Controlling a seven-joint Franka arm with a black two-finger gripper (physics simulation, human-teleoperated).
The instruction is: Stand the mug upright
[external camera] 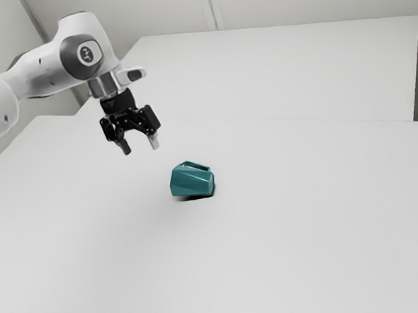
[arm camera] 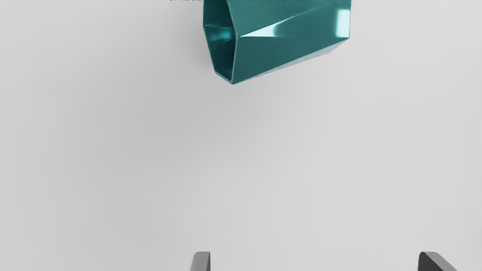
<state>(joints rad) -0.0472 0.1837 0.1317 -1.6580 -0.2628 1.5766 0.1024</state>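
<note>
The mug (external camera: 192, 180) lies on its side on the desk (external camera: 285, 244); you have yet to right it. Your hand (external camera: 140, 148) is open, empty and clear of it.

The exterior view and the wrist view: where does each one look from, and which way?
Exterior view: beside the arm, looking down across the table at the mug lying on its side; the arm and its open gripper show.
Wrist view: riding on the arm, looking down past the two fingertips at the table and the mug's open mouth.
Both share the teal mug, the table and the fingertips.
</note>
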